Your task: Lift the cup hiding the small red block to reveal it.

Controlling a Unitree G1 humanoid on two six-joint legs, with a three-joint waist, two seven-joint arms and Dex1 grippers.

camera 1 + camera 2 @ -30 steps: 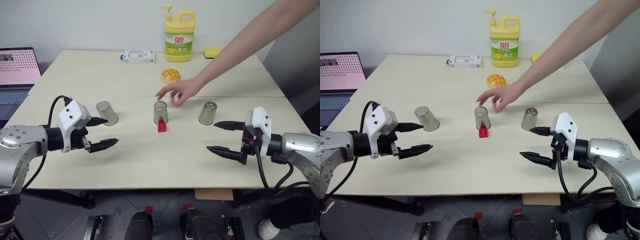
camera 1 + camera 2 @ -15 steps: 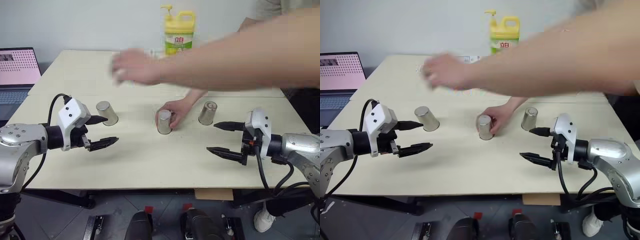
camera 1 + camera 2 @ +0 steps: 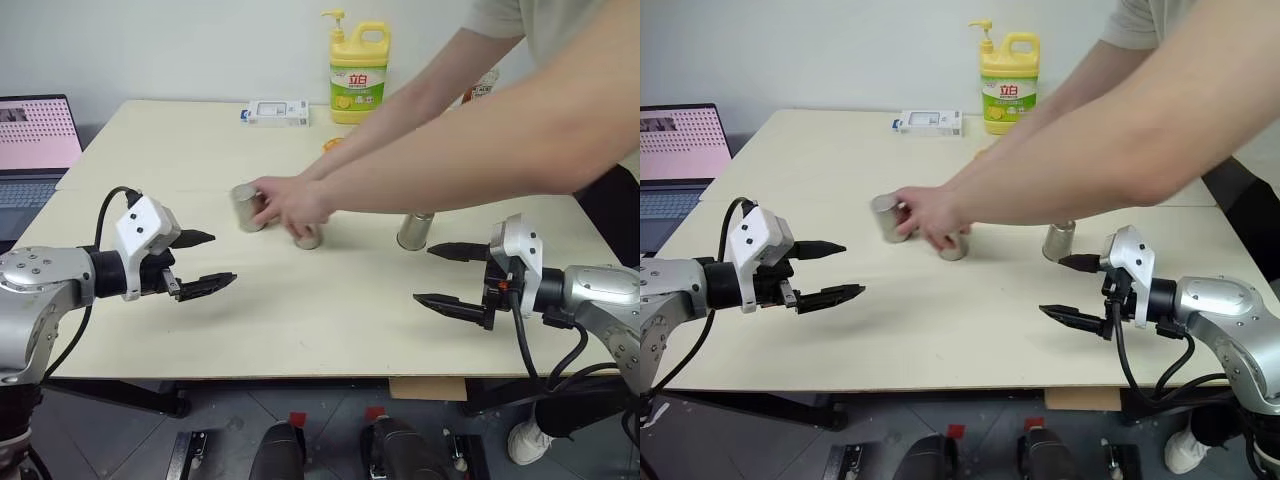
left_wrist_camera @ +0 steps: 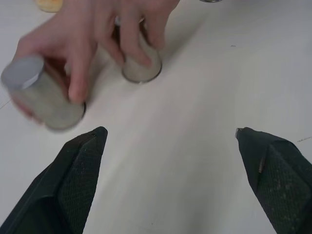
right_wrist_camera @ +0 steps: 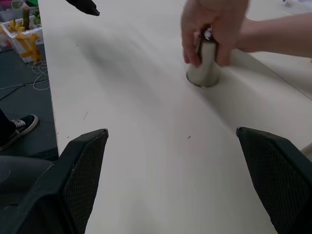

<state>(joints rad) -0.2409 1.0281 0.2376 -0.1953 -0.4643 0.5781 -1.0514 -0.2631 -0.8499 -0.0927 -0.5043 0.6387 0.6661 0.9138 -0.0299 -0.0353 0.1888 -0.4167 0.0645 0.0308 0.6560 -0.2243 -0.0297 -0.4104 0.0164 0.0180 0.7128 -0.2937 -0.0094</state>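
Note:
Three shiny metal cups stand upside down on the cream table (image 3: 300, 320). A person's hands hold two of them: the left cup (image 3: 243, 207) and the middle cup (image 3: 308, 238), close together. The right cup (image 3: 415, 230) stands alone. The small red block is hidden. My left gripper (image 3: 224, 258) hovers open over the table's left side, short of the left cup (image 4: 41, 100) and the middle cup (image 4: 141, 68). My right gripper (image 3: 423, 273) is open near the right cup, with nothing between its fingers. A hand grips a cup (image 5: 204, 66) in the right wrist view.
The person's two arms (image 3: 480, 130) reach across the table from the far right. A yellow detergent bottle (image 3: 358, 70) and a white box (image 3: 277, 112) stand at the back. A laptop (image 3: 35, 135) sits off the table's left side.
The red block stood bare in front of the middle cup; a hand set that cup over it. Both hands now grip the left and middle cups, which have shifted. My grippers stayed still.

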